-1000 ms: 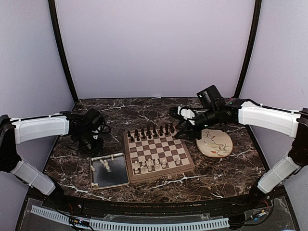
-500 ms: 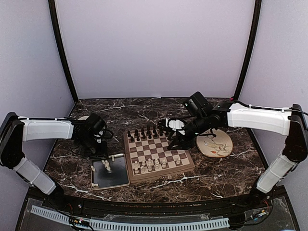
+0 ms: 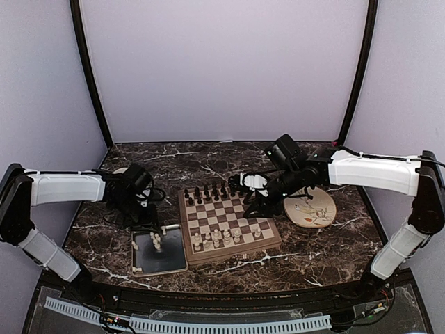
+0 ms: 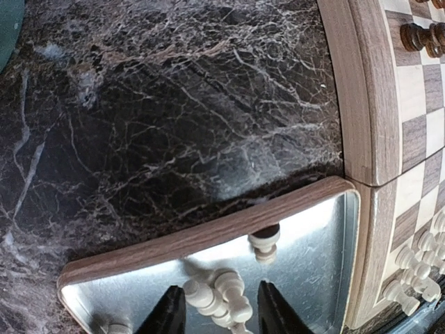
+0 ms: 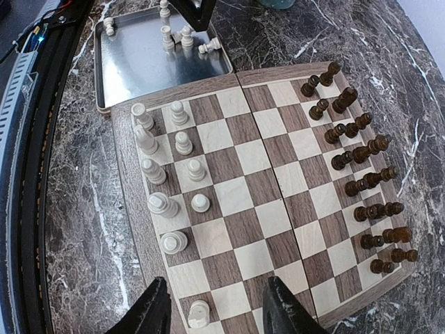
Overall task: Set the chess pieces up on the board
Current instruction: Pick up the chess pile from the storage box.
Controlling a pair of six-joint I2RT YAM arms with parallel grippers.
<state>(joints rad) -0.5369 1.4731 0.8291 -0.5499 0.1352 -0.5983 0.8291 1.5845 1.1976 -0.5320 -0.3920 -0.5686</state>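
The board [image 3: 229, 221] lies mid-table. Dark chess pieces [image 5: 361, 167] fill its two far rows. Several white pieces [image 5: 163, 174] stand on its near rows. More white pieces [image 4: 222, 296] lie in the grey metal tray [image 4: 313, 243] left of the board. My left gripper [image 4: 221, 314] is low over the tray, open, with its fingers on either side of that small heap. Another white piece [image 4: 264, 243] lies by the tray's wooden rim. My right gripper [image 5: 219, 313] hangs open above the board's right side, holding nothing. A white piece [image 5: 199, 313] stands on the board below it.
A round floral plate [image 3: 311, 207] sits right of the board, under the right arm. The tray [image 3: 142, 263] touches the board's left edge. A teal object [image 4: 7, 28] shows at the far left of the marble table [image 3: 208, 163].
The left gripper came forward and down from behind the tray to its white pieces. The right arm swung left from the plate over the board's right edge, then held still.
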